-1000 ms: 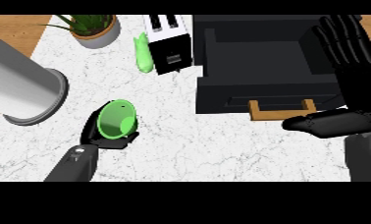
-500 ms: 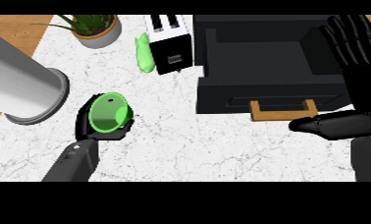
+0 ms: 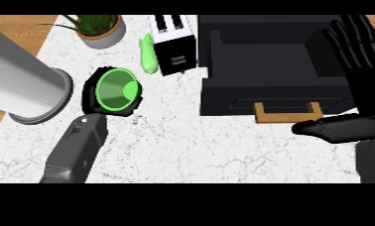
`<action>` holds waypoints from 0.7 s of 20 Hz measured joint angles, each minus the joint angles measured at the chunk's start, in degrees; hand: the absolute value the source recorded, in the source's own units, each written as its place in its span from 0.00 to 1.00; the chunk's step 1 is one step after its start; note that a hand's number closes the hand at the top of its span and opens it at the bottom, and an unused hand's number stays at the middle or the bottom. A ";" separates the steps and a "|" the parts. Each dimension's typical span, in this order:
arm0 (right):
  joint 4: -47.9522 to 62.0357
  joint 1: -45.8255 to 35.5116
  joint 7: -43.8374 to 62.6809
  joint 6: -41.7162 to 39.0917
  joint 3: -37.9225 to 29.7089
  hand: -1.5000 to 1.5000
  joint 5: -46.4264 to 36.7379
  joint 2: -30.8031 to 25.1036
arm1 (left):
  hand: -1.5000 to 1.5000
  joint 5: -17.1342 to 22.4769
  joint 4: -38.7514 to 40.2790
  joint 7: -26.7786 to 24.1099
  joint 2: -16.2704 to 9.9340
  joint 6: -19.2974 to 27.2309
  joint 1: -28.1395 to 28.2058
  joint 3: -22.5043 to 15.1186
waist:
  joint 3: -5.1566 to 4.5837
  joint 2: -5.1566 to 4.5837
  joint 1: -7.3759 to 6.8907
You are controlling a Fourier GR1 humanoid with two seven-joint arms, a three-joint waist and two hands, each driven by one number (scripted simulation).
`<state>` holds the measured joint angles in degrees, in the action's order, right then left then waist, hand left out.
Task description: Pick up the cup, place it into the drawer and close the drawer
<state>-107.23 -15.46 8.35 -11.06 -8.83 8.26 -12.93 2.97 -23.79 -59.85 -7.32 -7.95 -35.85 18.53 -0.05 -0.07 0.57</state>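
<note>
White marble counter (image 3: pixel 219 150) bears the open black drawer (image 3: pixel 271 71).

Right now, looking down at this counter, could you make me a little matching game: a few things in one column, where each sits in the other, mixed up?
Things:
1. green cup
2. potted plant
3. toaster
4. wooden handle

Places:
A. on the front of the open drawer
B. far left corner of the counter
C. held in the left hand
D. between the green bottle and the drawer

Pairs: 1-C, 2-B, 3-D, 4-A
</note>
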 measured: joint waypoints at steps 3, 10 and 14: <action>-0.40 0.54 0.13 0.33 0.21 0.00 -0.56 0.22 | 1.00 -0.04 -3.95 2.99 1.37 0.02 -2.71 -1.60 | 0.05 0.20 -0.38; 0.98 0.48 -0.87 0.17 -0.78 0.00 -0.75 -0.25 | 1.00 0.16 -15.55 16.16 5.76 2.87 -9.95 -6.48 | 0.12 0.53 -1.01; 1.82 1.30 -2.54 0.39 -0.52 0.00 -1.40 0.59 | 1.00 2.22 -19.68 25.05 6.71 7.96 -15.40 -10.56 | 0.10 0.44 -0.56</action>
<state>-105.41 -14.16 5.81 -10.67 -9.35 6.86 -12.34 5.19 -43.47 -34.81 -0.61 0.01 -51.26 7.97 0.05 0.37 0.02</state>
